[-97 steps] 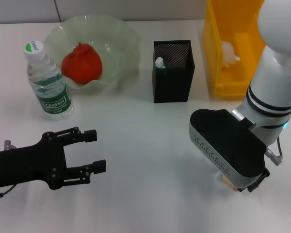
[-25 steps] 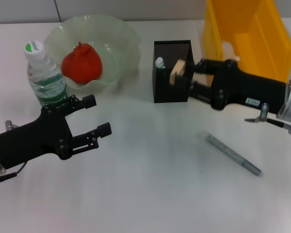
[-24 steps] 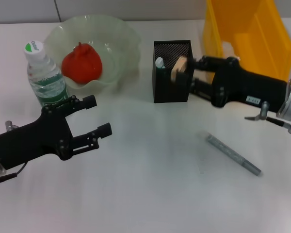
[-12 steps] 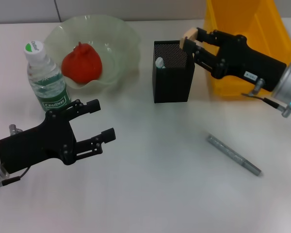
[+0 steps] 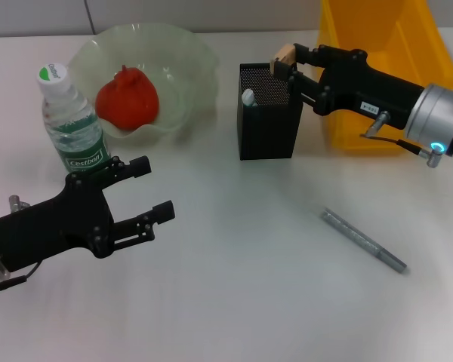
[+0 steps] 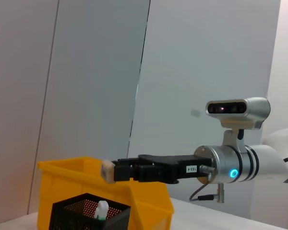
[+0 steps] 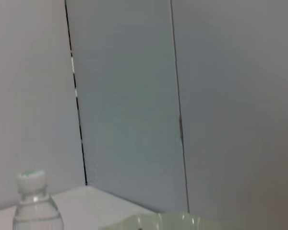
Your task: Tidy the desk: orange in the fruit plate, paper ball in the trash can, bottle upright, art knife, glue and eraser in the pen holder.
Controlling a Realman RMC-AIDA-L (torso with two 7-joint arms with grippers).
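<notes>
Head view: my right gripper (image 5: 281,62) is clenched on the eraser (image 5: 285,55), held above the holder's (image 5: 269,113) rim at its corner nearest the bin (image 5: 377,72). Risk, in my judgement: a release from here could send the eraser onto the rim and off to the desk (image 5: 234,286), or toward the bin, since it sits over the edge, not the opening. My left gripper (image 5: 152,191) hangs spread and empty near the bottle (image 5: 72,128), which stands upright; the orange (image 5: 128,96) lies in the plate (image 5: 189,56); the knife (image 5: 362,240) lies on the plain white desk, well apart from the holder. Left wrist view: the eraser (image 6: 108,169) hangs above the holder (image 6: 89,212), a white-topped item standing inside; pale grey wall panels behind. Right wrist view: only the bottle (image 7: 36,203), a bit of plate rim and grey panels.
</notes>
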